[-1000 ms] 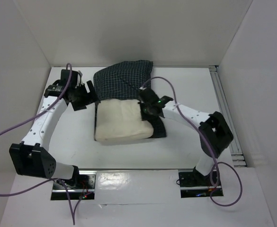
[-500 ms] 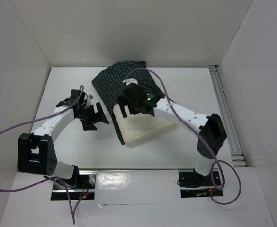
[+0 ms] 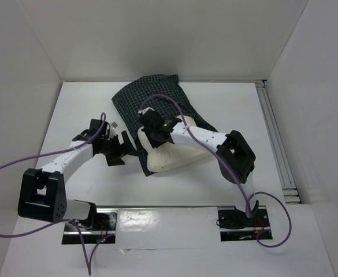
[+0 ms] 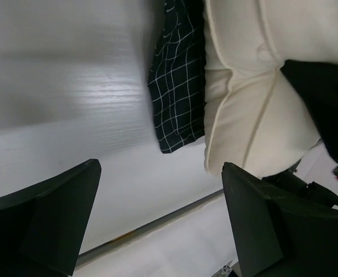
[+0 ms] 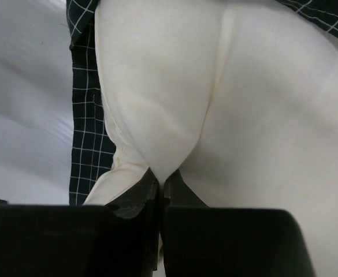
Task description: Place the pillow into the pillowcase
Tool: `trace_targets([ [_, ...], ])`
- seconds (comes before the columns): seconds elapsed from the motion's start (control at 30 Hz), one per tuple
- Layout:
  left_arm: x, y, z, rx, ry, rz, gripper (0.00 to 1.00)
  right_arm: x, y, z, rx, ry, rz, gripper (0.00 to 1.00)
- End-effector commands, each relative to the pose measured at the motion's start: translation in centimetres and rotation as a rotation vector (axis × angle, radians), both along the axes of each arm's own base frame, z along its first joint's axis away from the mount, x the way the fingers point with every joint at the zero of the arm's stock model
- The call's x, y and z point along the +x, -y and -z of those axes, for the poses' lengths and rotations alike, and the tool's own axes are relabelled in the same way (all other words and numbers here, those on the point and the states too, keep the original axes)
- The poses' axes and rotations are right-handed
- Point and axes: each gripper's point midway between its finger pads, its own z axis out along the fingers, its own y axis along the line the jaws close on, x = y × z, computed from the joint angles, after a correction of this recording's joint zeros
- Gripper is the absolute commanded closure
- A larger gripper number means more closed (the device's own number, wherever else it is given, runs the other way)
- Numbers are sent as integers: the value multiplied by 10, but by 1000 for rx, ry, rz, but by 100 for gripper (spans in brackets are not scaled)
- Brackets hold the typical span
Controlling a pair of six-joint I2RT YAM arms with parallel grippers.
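The cream-white pillow (image 3: 174,154) lies mid-table, its far part lying over the dark checked pillowcase (image 3: 151,98). My right gripper (image 3: 152,134) is shut on a pinched fold of the pillow (image 5: 174,115) near its left far corner. The pillowcase shows as a strip along the pillow's left edge in the right wrist view (image 5: 85,133). My left gripper (image 3: 124,147) is open and empty, just left of the pillow; in its wrist view a flap of pillowcase (image 4: 177,86) and the pillow's corner (image 4: 255,109) lie ahead of the spread jaws.
White walls enclose the table on three sides. A metal rail (image 3: 275,144) runs along the right side. Purple cables loop from both arms. A small grey square thing (image 3: 116,123) is part of the left gripper.
My right gripper moved left across the pillow, swinging it askew, and now pinches its left far corner. My left arm drew back from the far left towards the pillow's left edge.
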Motion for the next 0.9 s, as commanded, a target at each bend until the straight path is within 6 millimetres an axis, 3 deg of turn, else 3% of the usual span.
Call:
trace_targets([
  [0.0, 3, 21, 1, -89, 16, 0, 1, -2, -7, -42, 137, 17, -32, 100],
  [0.03, 1, 23, 7, -85, 16, -3, 1, -3, -3, -46, 161, 10, -36, 100],
  [0.07, 7, 27, 5, -96, 54, 2, 3, -1, 0, -66, 202, 31, -35, 100],
  [0.2, 18, 35, 6, -93, 98, 14, 9, -5, 3, -85, 260, 23, -55, 100],
  [0.47, 37, 57, 15, -85, 150, 90, 12, -9, 3, -88, 282, -2, -75, 100],
  [0.53, 38, 64, 14, -105, 151, 113, 18, -9, 3, -88, 282, -2, -75, 100],
  [0.6, 45, 68, 8, -127, 180, 124, 33, -5, 5, -92, 289, 6, -66, 100],
  [0.63, 44, 71, 5, -149, 186, 139, 64, -6, 6, -86, 274, -9, -64, 100],
  [0.67, 40, 73, 7, -163, 166, 137, 87, -6, 6, -86, 274, -10, -64, 100],
  [0.7, 40, 75, 3, -185, 167, 137, 100, -3, 6, -89, 274, 4, -57, 100],
  [0.73, 39, 80, -2, -215, 176, 158, 100, -4, 6, -78, 257, -23, -46, 100],
  [0.87, 19, 86, -26, -319, 227, 141, 100, 9, -2, -77, 249, -4, -31, 100],
])
